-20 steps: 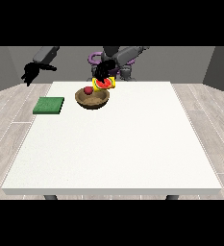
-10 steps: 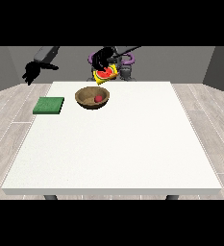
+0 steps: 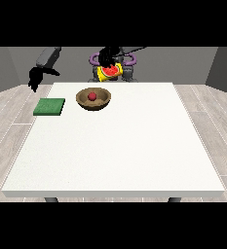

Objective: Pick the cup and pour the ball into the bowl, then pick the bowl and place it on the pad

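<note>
Table (image 3: pixel 115 146): large, white, seen from across its near edge, with the robot set small behind its far edge. Bowl (image 3: pixel 93 98): brown, wooden in look, upright, stood on the table near the far edge, left of centre in the view. Ball (image 3: pixel 92 96): red, lodged inside the bowl at about its middle. Pad (image 3: pixel 49 107): green, square, laid flat on the table at the far left corner area, just beside the bowl to its left and apart from it. Cup (image 3: pixel 109 72): yellow with a red picture on its outside, held raised above and behind the bowl, in front of the robot's torso, tilted so that its red picture is turned toward the camera; nothing is seen inside it. Hand at the view's right (image 3: pixel 105 59): black, raised over the far edge of the table, its fingers curled round the cup from above. Hand at the view's left (image 3: pixel 36 78): black, hung in the air beyond the table's left far corner, above and behind the pad, touching nothing; whether its fingers are spread or closed cannot be told from this view.
</note>
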Robot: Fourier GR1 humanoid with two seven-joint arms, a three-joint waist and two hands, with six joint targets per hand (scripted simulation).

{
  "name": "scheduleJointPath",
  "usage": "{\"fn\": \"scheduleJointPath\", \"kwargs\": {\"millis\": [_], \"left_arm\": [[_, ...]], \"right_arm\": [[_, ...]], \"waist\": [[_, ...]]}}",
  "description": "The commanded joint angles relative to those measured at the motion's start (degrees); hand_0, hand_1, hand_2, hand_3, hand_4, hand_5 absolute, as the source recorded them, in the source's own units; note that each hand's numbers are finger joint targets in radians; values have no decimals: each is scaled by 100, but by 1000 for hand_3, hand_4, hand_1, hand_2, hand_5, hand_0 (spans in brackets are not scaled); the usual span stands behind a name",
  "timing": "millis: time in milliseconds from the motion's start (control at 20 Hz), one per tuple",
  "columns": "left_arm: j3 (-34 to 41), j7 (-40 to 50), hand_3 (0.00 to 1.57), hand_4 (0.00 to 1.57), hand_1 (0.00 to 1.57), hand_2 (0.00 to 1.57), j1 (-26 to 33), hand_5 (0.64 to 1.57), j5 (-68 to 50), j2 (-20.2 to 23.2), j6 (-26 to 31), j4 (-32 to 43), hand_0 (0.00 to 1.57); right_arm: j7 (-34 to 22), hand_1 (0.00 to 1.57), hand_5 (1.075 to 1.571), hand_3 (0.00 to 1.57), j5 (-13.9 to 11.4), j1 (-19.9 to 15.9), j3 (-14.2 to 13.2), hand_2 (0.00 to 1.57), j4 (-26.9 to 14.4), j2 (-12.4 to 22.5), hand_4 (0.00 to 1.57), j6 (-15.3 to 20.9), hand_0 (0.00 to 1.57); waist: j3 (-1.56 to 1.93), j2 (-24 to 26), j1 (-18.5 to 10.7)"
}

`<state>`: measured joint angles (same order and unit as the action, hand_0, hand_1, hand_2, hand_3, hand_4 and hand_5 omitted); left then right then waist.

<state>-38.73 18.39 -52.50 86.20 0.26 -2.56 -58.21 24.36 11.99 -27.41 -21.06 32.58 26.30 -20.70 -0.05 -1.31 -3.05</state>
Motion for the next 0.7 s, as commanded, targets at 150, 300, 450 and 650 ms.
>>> {"fn": "scheduleJointPath", "kwargs": {"millis": [150,300,450,650], "left_arm": [[1795,-320,1571,1001,401,1571,611,1570,-1566,602,-1202,-764,401],[2258,-856,1551,878,494,1571,1181,1565,-2461,631,-1507,-799,494],[2903,-1317,1528,996,1294,1571,1239,1564,-3688,372,-1344,-956,1294],[3485,-2064,905,821,1081,1089,1504,1549,-4790,292,-1327,-904,1081]], "right_arm": [[-97,0,1558,0,153,118,-130,0,26,-167,474,223,0],[-121,0,1557,0,132,-6,-121,0,200,-183,470,438,0],[19,0,1561,0,127,-19,-79,0,308,-465,236,607,0],[-38,0,1569,0,133,-92,63,0,494,-858,305,713,0]], "waist": [[-19,-79,-558],[-26,-376,-616],[-37,-623,-600],[-27,-979,-487]]}}
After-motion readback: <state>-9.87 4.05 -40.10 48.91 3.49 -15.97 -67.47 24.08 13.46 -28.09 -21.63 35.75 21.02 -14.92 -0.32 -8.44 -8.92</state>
